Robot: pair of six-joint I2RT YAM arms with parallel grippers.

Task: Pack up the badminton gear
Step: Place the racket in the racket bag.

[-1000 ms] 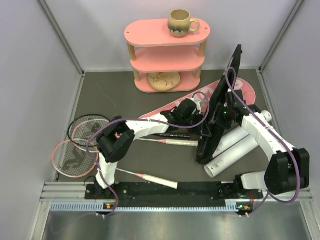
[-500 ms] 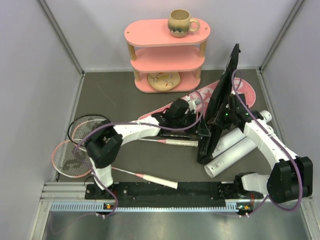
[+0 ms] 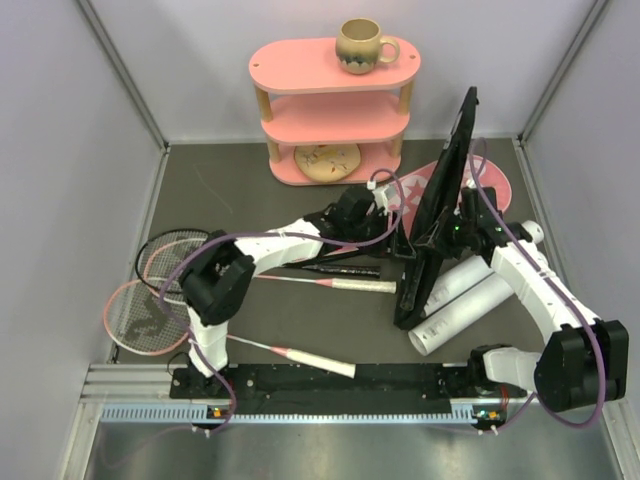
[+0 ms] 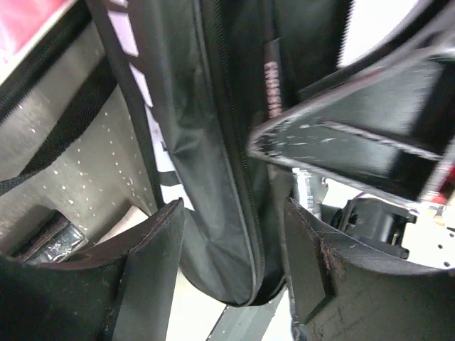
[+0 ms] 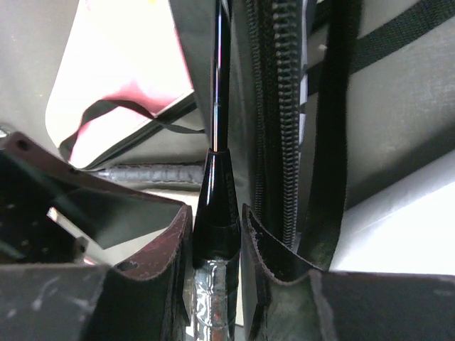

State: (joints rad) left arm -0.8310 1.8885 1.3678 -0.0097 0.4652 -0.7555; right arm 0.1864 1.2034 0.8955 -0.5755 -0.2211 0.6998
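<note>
The left gripper (image 4: pixel 231 245) has opened wide, freeing the bag (image 4: pixel 213 106), while the right gripper (image 5: pixel 217 222) clamps the racket (image 5: pixel 216 174), seemingly ready for insertion.

All I see is pale lilac walls (image 3: pixel 100 100) around a dark grey bench (image 3: pixel 220 170), pink three-tier shelf (image 3: pixel 290 75) at the back, mug (image 3: pixel 360 45) on top.

Lab enclosure: white panels (image 3: pixel 60 150), aluminium rail (image 3: pixel 130 378)

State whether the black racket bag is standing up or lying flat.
Standing up: the black fabric racket-shaped bag stands on edge on the grey table.
</note>
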